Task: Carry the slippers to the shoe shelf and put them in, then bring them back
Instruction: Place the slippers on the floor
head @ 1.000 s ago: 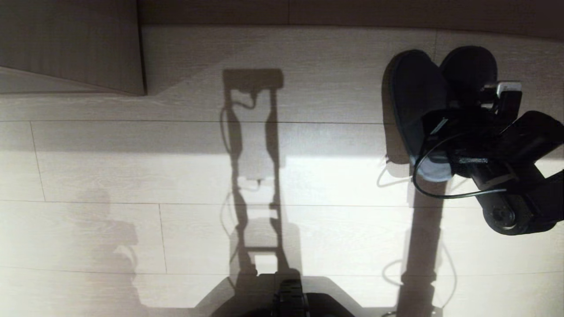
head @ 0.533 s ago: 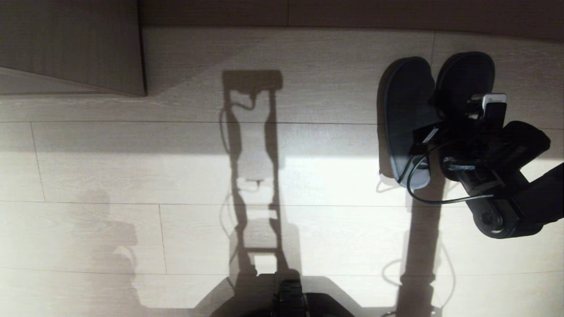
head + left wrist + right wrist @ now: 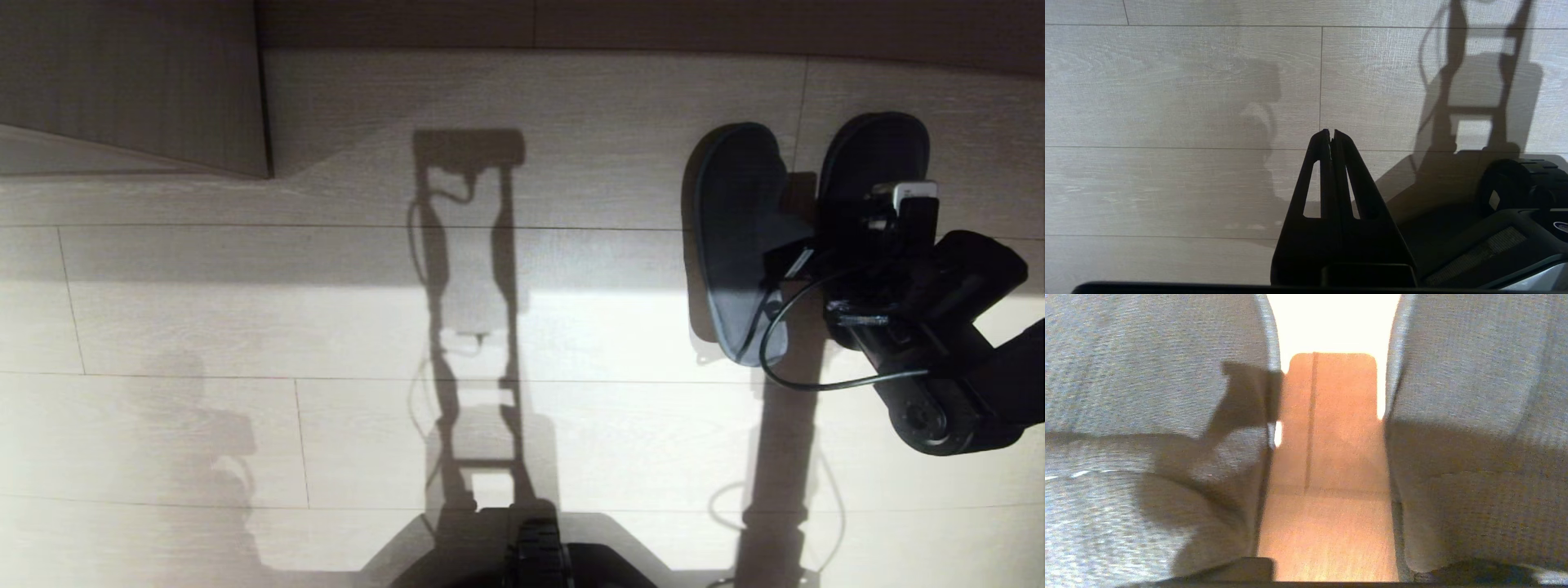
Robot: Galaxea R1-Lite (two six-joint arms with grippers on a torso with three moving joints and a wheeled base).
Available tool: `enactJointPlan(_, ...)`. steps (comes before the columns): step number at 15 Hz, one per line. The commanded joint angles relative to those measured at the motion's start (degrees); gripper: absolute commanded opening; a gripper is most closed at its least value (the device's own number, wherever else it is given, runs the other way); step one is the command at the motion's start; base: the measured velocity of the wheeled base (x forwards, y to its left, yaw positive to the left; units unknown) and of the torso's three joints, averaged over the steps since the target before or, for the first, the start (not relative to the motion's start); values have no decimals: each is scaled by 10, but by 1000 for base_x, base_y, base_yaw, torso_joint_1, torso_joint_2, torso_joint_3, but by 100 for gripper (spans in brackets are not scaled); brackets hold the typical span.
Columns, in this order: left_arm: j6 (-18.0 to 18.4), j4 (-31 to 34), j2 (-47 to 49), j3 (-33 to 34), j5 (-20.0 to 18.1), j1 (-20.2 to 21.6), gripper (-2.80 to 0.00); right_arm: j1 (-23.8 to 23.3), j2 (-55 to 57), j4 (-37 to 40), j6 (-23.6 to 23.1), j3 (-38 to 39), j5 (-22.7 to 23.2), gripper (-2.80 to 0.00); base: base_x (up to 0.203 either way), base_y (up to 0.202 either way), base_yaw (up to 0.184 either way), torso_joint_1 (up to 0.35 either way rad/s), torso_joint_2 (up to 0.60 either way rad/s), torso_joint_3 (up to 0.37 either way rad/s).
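1. Pale wooden floor [image 3: 571, 327] fills the room, lit in a bright band, with long shadows of the robot across the planks.
2. At the far left of the head view a beige wood-grain panel [image 3: 131, 82] stands on the floor; I cannot tell if it belongs to the shoe shelf.
3. The slippers [image 3: 735, 237] are on the floor at the right side, side by side, toes pointing toward the robot, with a strip of floor between them.
4. The left slipper seems tilted, its inner edge raised; the right slipper [image 3: 873, 147] is mostly hidden behind the arm.
5. The right claw [image 3: 816, 245] is low over the gap between the two slippers, near their inner edges.
6. In the right wrist view the two grey woven insoles [image 3: 1147, 396] stand on both sides and bare floor [image 3: 1331, 457] is in the middle.
7. The right claw is wide open and grips nothing.
8. A black cable [image 3: 784, 359] loops from the right arm over the toe of the left slipper.
9. The left claw [image 3: 1332, 132] hangs over bare floor beside the robot base [image 3: 1515, 204], its fingers [image 3: 1318, 163] pressed together and holding nothing.
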Motion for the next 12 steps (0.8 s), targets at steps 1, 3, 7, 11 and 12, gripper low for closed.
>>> enactJointPlan(1,0,0,0,0,0,0,-280,1,-39,-10,-1,23,2,0,0,0,0,0,0,0)
enactJointPlan(3,0,0,0,0,0,0,-280,2,-48,-9,-1,41,3,0,0,0,0,0,0,0)
enactJointPlan(7,0,0,0,0,0,0,-280,2,-73,0,-1,67,4,0,0,0,0,0,0,0)
enactJointPlan(11,0,0,0,0,0,0,-280,2,-82,9,-8,108,5,0,0,0,0,0,0,0)
enactJointPlan(12,0,0,0,0,0,0,-280,2,-84,10,-12,113,6,0,0,0,0,0,0,0)
